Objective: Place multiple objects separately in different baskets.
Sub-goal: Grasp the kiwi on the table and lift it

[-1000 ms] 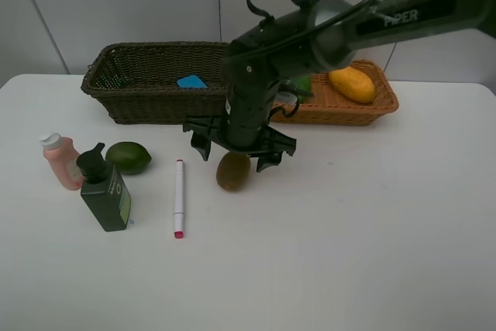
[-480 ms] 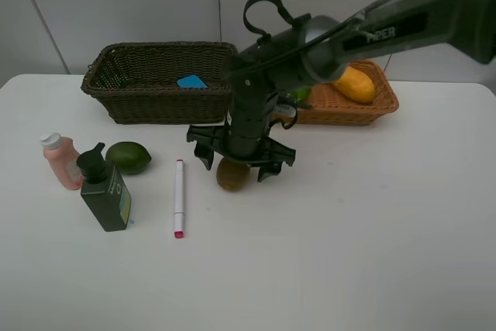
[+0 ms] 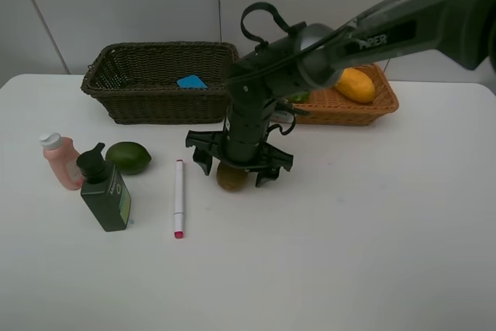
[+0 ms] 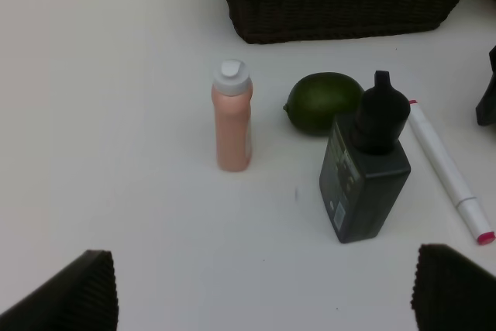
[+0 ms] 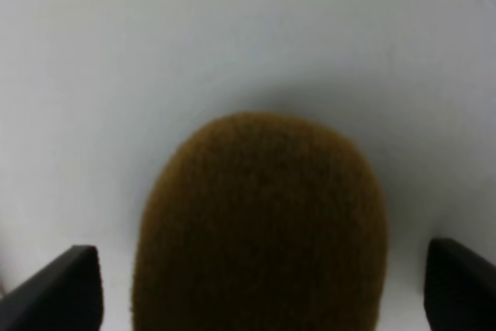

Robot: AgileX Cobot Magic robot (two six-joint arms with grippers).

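Right gripper [image 3: 235, 170] spread wide, one finger on each side of the brown kiwi [image 3: 231, 179] on the table [image 3: 349, 230].

Nearest are the dark green pump bottle [image 3: 106, 191] and white marker [image 3: 179, 198]. Beyond them are the pink bottle [image 3: 62, 160] and a green fruit [image 3: 129, 157]. Farthest, the dark basket [image 3: 155, 104] holds the blue eraser [image 3: 191, 81] and the tan basket [image 3: 341, 114] holds the mango [image 3: 352, 84]. The left gripper [image 4: 267, 292] is likewise released.

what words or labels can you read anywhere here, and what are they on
"PIPER": white letters on the right arm, seen from the high camera.
Dark green pump bottle: small print on its side label, too small to read.
Pink bottle and white marker: no readable text shows.
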